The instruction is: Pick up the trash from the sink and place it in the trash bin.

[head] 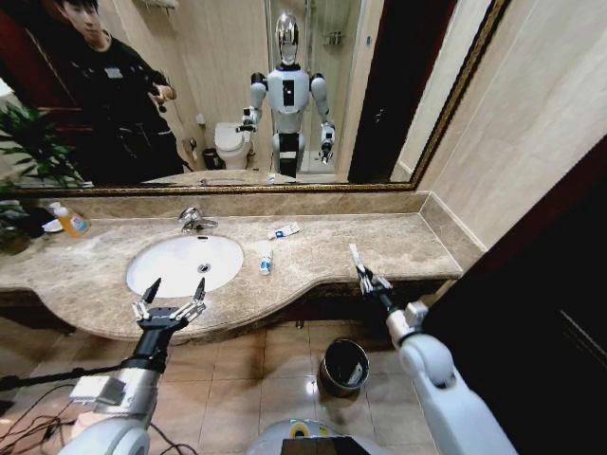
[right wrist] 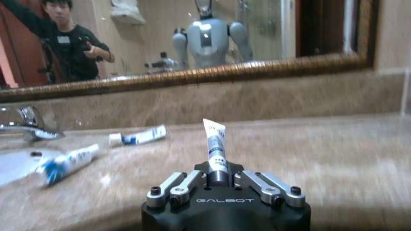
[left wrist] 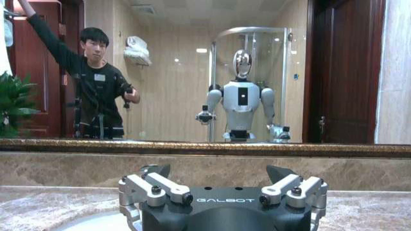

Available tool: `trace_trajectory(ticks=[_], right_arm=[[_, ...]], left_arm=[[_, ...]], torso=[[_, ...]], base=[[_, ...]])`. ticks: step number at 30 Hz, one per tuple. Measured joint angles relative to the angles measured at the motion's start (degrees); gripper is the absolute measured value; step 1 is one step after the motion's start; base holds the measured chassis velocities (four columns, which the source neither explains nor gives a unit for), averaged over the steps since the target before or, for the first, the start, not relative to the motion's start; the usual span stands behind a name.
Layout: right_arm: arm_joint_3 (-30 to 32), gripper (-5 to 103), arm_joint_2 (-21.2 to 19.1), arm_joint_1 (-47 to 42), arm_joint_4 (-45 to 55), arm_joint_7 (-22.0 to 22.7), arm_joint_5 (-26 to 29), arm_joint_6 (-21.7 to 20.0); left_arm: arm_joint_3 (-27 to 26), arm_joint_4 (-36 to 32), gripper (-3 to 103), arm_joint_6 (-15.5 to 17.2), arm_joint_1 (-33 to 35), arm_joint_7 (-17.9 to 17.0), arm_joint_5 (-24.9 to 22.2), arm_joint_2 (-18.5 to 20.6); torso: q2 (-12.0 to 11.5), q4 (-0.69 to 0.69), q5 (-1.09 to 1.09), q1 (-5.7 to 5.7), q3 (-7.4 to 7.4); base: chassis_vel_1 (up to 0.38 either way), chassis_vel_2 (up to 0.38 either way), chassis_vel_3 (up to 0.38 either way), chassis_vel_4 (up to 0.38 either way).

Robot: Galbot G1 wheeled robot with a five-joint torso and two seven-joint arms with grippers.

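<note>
My right gripper (head: 366, 277) hovers at the counter's front edge, right of the sink (head: 185, 263), shut on a white-and-blue tube (head: 355, 255) that stands up between its fingers. The right wrist view shows that tube (right wrist: 215, 142) pointing up out of the gripper (right wrist: 217, 174). Two more white-and-blue tubes lie on the counter, one (head: 283, 230) near the mirror and one (head: 266, 263) by the basin's right rim. My left gripper (head: 176, 289) is open over the basin's front edge, with nothing between its fingers (left wrist: 151, 186). The dark trash bin (head: 343, 365) stands on the floor, below the counter.
A chrome tap (head: 194, 220) stands behind the basin. A bottle of orange liquid (head: 71, 221) and a plant (head: 19, 152) are at the counter's far left. A mirror runs along the back wall. A dark door panel (head: 531, 313) is to my right.
</note>
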Motion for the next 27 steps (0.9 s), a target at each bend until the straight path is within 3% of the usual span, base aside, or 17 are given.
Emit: trace_trajectory(ticks=[3, 5, 14, 22, 27], right_arm=[[-0.35, 17, 0.48, -3.69, -0.08, 0.13, 0.54, 2.05], [-0.78, 17, 1.28, -7.61, -1.89, -0.85, 0.01, 5.98], [-2.94, 17, 3.03, -10.31, -12.07, -1.7, -1.33, 13.15], [-4.75, 17, 5.99, -3.94, -26.17, -2.34, -3.29, 14.37], [-4.42, 17, 9.15, 4.66, -40.82, -2.31, -7.08, 15.15]], left_arm=[[0.0, 0.0, 100, 0.0, 0.0, 0.0, 0.0, 0.0], [0.0, 0.0, 100, 0.0, 0.0, 0.0, 0.0, 0.0], [0.0, 0.0, 100, 0.0, 0.0, 0.0, 0.0, 0.0], [0.0, 0.0, 100, 0.0, 0.0, 0.0, 0.0, 0.0], [0.0, 0.0, 100, 0.0, 0.0, 0.0, 0.0, 0.0]], torso=[[0.0, 0.0, -0.01, 0.0, 0.0], [0.0, 0.0, -0.02, 0.0, 0.0], [0.0, 0.0, -0.01, 0.0, 0.0], [0.0, 0.0, -0.02, 0.0, 0.01], [-0.01, 0.01, -0.01, 0.01, 0.01]], base=[[0.0, 0.0, 0.0, 0.0], [0.0, 0.0, 0.0, 0.0], [0.0, 0.0, 0.0, 0.0], [0.0, 0.0, 0.0, 0.0], [0.0, 0.0, 0.0, 0.0]])
